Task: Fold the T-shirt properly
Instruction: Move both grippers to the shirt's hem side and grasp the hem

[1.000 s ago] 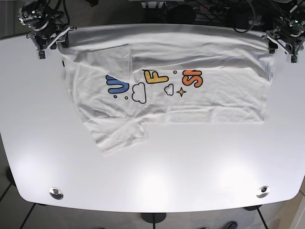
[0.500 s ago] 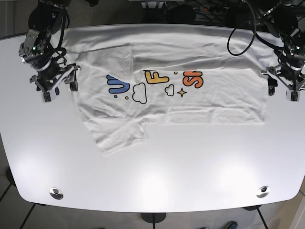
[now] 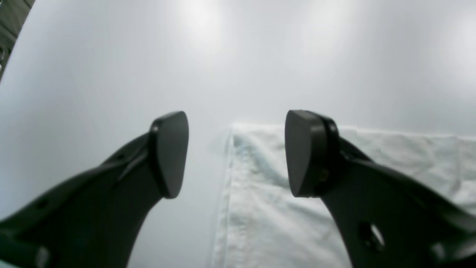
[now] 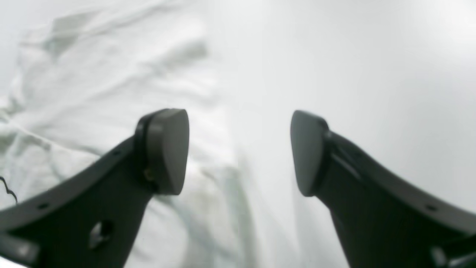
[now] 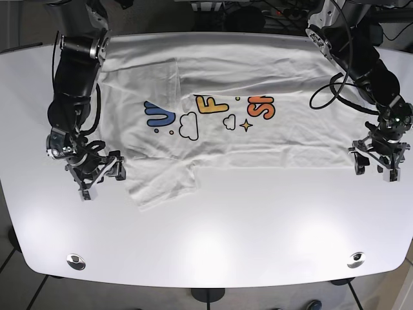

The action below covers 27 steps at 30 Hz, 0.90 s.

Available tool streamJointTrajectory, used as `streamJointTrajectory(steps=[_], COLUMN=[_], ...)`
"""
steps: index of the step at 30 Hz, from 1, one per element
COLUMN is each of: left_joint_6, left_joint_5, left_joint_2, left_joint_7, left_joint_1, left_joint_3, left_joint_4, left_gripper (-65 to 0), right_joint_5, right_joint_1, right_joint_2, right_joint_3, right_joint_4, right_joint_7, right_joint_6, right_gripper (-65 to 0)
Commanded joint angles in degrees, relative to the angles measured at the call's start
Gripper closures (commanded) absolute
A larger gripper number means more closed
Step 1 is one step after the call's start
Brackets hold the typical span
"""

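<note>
A white T-shirt (image 5: 226, 116) with colourful letters and clouds lies spread across the white table (image 5: 213, 239), one sleeve (image 5: 161, 187) pointing toward the front left. My left gripper (image 5: 374, 166) hovers open at the shirt's front right corner (image 3: 260, 178), straddling its edge. Over the sleeve's left edge (image 4: 208, 149) my right gripper (image 5: 102, 181) is open too, one finger above cloth and one above bare table. Neither holds anything.
Two round metal fittings (image 5: 76, 261) (image 5: 355, 259) sit near the table's front corners. Cables and dark equipment (image 5: 258, 10) lie behind the back edge. Both arms (image 5: 74, 77) (image 5: 358, 58) reach forward over the shirt's sides.
Both grippers have travelled from the shirt's back corners toward the front. The left now sits at the front right corner, the right at the sleeve. The shirt has not moved.
</note>
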Motion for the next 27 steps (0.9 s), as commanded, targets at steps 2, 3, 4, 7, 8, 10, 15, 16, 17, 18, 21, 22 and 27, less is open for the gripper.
streamJointTrajectory(steps=[2,3,4,7,8,10,15,16,17,18,21,22,27], left_joint_6=[4.03,5.26,6.14,11.24,13.35,12.91,9.13,9.04,8.87,8.78,6.85,4.65,0.6], left_joint_5=[-0.68,-0.68,-0.33,-0.33,-0.59,-0.59,-0.68,-0.68,-0.68,-0.68,-0.68,-0.68,-0.68], left_joint_2=[-1.27,-1.36,-1.44,-2.94,-3.55,-4.43,-5.93,-5.93,-5.93,-5.93,-5.93,-5.93,-5.75], left_joint_7=[-4.15,-5.47,-6.09,-6.26,-6.35,-6.35,-6.26,-6.26,-6.26,-6.26,-6.26,-6.26,-6.26], left_joint_1=[-1.37,-1.55,-2.34,-3.57,-3.75,-5.33,-6.03,-6.03,-6.03,-6.03,-6.12,-6.12,-6.12], left_joint_3=[0.04,0.04,0.04,-0.05,0.04,0.65,4.61,4.61,4.61,4.87,4.96,4.96,4.96], left_joint_4=[-1.69,-3.36,-4.5,-8.99,-11.18,-14.26,-21.03,-21.91,-22.61,-22.96,-26.3,-26.74,-27.45], left_gripper=[-38.3,-38.5,-38.9,-48.8,-51.8,-52.6,-52.4,-52.2,-49.6,-46.5,-38.6,-35.4,-4.0], right_joint_5=[1.29,1.02,1.02,1.02,0.93,0.93,0.93,0.93,0.93,0.93,1.02,1.11,1.02], right_joint_1=[2.15,1.89,1.19,-0.04,-0.22,-0.92,-0.92,-0.92,-0.83,-0.83,-0.83,-0.83,-1.1], right_joint_2=[0.74,-0.76,-1.37,-2.51,-3.48,-4.01,-4.18,-4.18,-4.1,-4.01,-4.01,-4.01,-4.1], right_joint_3=[-1.54,-2.16,-2.25,-2.42,-2.42,-2.42,-2.42,-2.42,-2.42,-2.42,-2.16,-2.16,-2.25], right_joint_4=[-3.23,-3.32,-3.23,-2.97,-2.97,-2.97,-2.97,-2.97,-2.97,-2.97,-2.88,-2.88,-2.88], right_joint_7=[2.63,2.9,2.9,2.63,2.63,2.81,3.07,3.07,3.07,3.07,3.07,3.16,5.18], right_joint_6=[0.02,0.02,0.02,0.02,0.02,-0.07,-2.45,-2.45,-2.45,-2.45,-2.45,-2.45,-2.45], right_gripper=[-40.7,-40.7,-40.4,-27.3,-21.4,-14.6,-2.4,-2.4,-2.4,-2.4,-2.4,-2.4,-2.2])
